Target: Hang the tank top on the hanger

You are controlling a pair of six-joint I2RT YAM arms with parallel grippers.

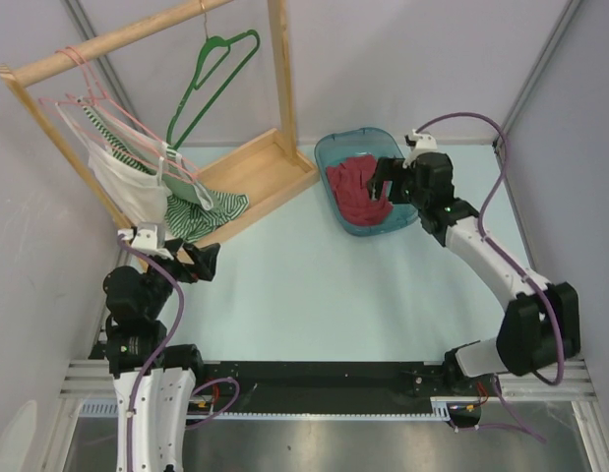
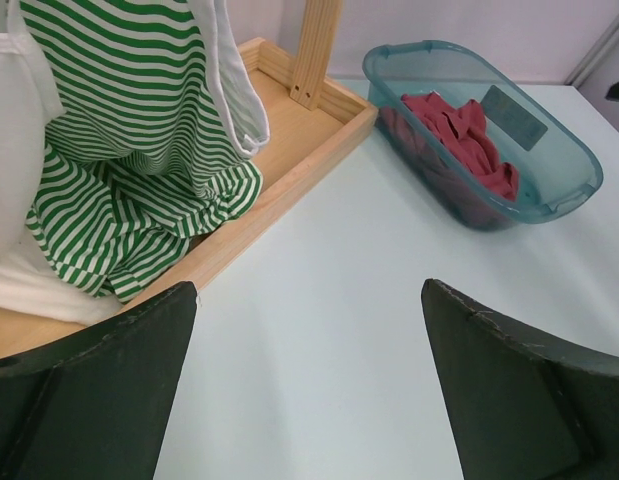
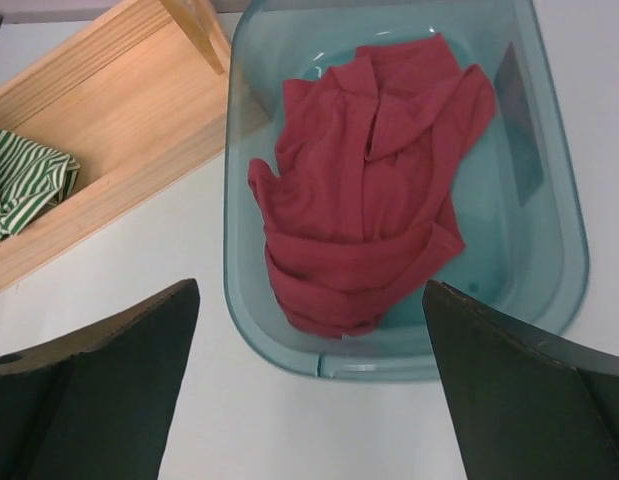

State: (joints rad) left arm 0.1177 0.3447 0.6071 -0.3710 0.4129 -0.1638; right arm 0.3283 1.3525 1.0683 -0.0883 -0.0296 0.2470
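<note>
Two grippers show spread jaws, holding nothing. The right gripper [image 3: 309, 288] hovers above the teal bin [image 1: 324, 157] at one o'clock on the table [image 1: 304, 295], where the tank top [image 3: 359, 230] lies crumpled, clear of the bin's right rim. The left gripper [image 2: 309, 290] sits at eight o'clock, near the wooden rack [image 1: 255, 177]. The hanger [image 1: 228, 41] hangs from the rack's rail at eleven o'clock. Pale tabletop lies open between bin and arm bases; grey walls close the sides.

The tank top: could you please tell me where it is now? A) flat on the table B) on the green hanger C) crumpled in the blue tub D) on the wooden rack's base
C: the tank top lies crumpled inside the tub; the hanger hangs bare.
</note>
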